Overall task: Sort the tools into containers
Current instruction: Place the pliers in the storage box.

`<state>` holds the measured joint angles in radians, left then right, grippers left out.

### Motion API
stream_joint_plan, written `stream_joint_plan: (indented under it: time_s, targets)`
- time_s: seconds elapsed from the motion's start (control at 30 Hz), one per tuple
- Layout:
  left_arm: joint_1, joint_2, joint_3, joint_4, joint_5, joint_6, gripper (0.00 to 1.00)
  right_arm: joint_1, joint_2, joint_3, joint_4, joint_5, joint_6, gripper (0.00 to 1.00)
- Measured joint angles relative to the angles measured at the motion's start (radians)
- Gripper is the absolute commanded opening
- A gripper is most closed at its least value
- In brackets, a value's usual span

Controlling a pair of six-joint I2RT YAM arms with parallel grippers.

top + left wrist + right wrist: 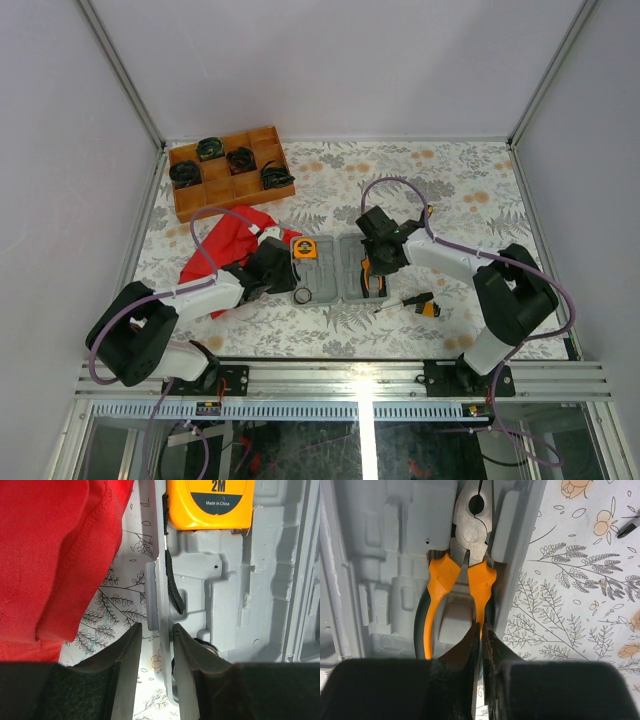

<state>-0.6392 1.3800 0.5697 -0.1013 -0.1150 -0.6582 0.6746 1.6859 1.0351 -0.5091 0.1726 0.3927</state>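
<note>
The grey tool case (328,272) lies open in the middle of the table. An orange tape measure (303,248) (210,502) sits in its left half. Orange-and-black pliers (372,278) (470,535) lie in a recess of the right half (385,555). My left gripper (290,268) (156,640) is open and straddles the case's left edge wall (167,605); the wall runs close to the right finger. My right gripper (382,262) (481,627) is shut to a thin slit, its tips just over the pliers' right handle. A black-and-orange screwdriver (412,303) lies on the table right of the case.
A red cloth (228,245) (55,555) lies left of the case, beside my left arm. A brown wooden tray (228,185) holding black coiled bundles stands at the back left. A small black ring (303,295) lies at the case's near left corner.
</note>
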Motion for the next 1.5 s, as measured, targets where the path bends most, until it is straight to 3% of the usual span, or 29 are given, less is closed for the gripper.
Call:
stream_joint_plan:
  time_s: [0.27, 0.57, 1.07, 1.3, 1.5]
  targets:
    - [0.001, 0.003, 0.0, 0.006, 0.008, 0.0, 0.3, -0.005, -0.023, -0.047, 0.051, -0.008, 0.023, 0.07]
    - [0.001, 0.005, 0.0, 0.011, 0.026, 0.0, 0.3, 0.017, 0.049, 0.034, -0.035, 0.029, 0.027, 0.04]
    - [0.001, 0.011, -0.004, 0.029, 0.063, 0.0, 0.3, 0.149, 0.145, 0.081, -0.089, 0.266, 0.026, 0.04]
    - [0.001, 0.01, -0.006, 0.034, 0.063, 0.0, 0.3, 0.16, 0.121, 0.064, -0.075, 0.296, 0.042, 0.12]
    - [0.001, 0.005, -0.01, 0.032, 0.055, -0.003, 0.3, 0.153, 0.047, 0.023, -0.023, 0.29, 0.09, 0.26]
